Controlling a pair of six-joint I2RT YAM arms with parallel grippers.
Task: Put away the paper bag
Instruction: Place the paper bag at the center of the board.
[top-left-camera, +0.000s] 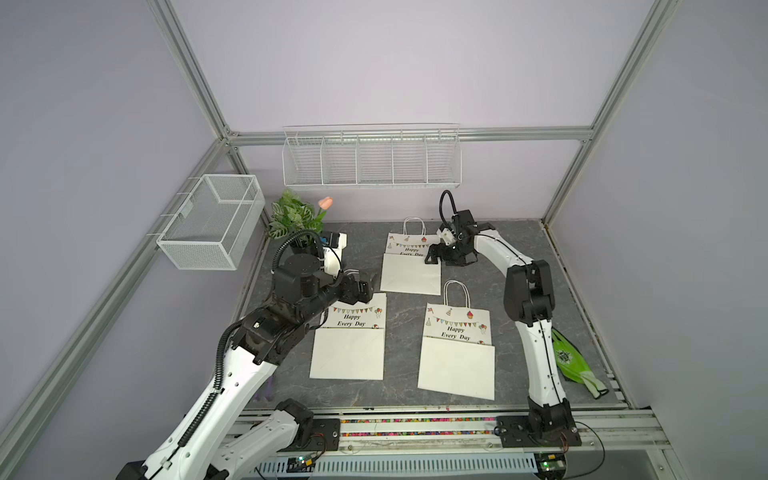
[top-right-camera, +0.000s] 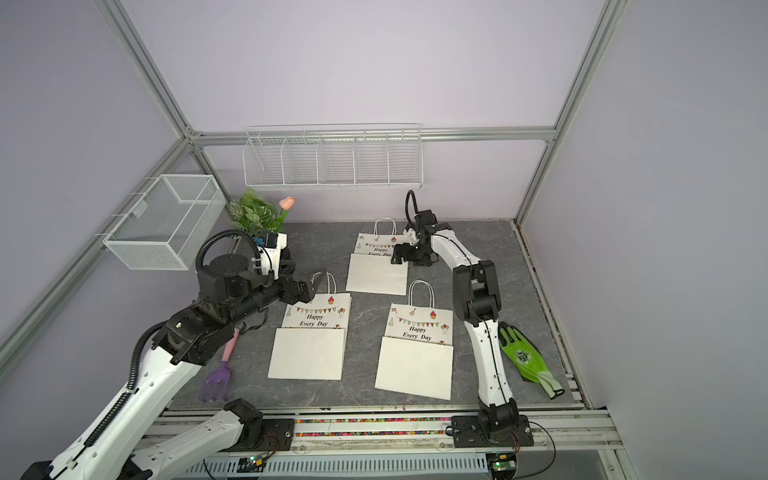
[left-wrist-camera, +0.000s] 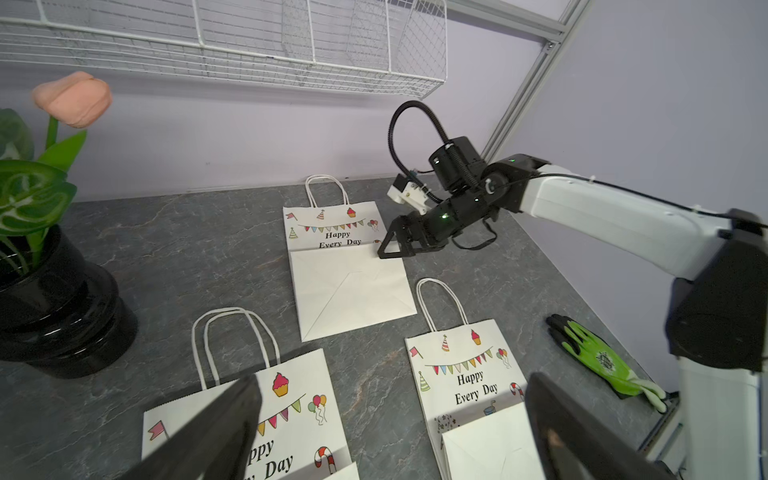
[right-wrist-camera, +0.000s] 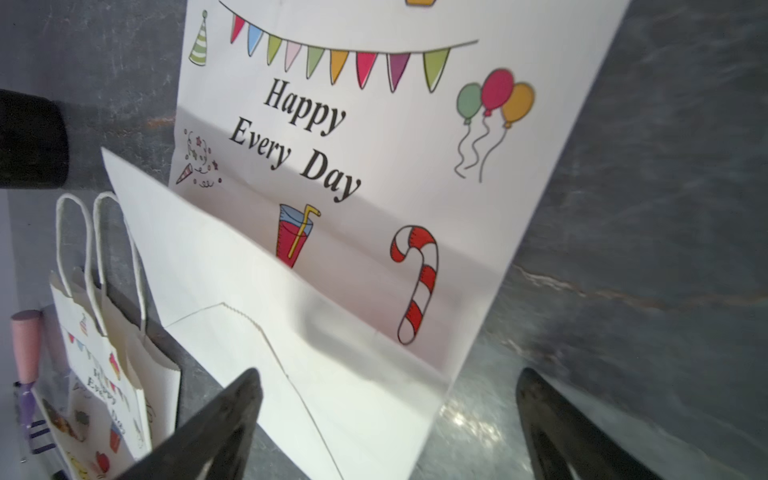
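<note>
Grey marbled worktop (top-left-camera: 405, 316) carries three flat white paper bags, each printed "Happy Every Day" under coloured bunting. Nearest the back wall lies the far bag (top-left-camera: 409, 274). The right gripper (right-wrist-camera: 386, 374) sits low at its right edge, fingers spread wide, gripping nothing. The left gripper (left-wrist-camera: 392, 386) hovers over the near-left bag (top-left-camera: 349, 353), fingers likewise wide apart and empty. The third bag (top-left-camera: 457, 365) lies beside it. The logo on the green glove (top-right-camera: 523, 357) is unreadable.

A flat white printed paper bag (top-right-camera: 376, 276) lies far back on the dark grey marbled tabletop (top-right-camera: 365, 322), the right gripper (top-right-camera: 397, 258) at its right edge. The left gripper (top-right-camera: 313, 286) hangs high above a matching near-left bag (top-right-camera: 309, 353).
</note>
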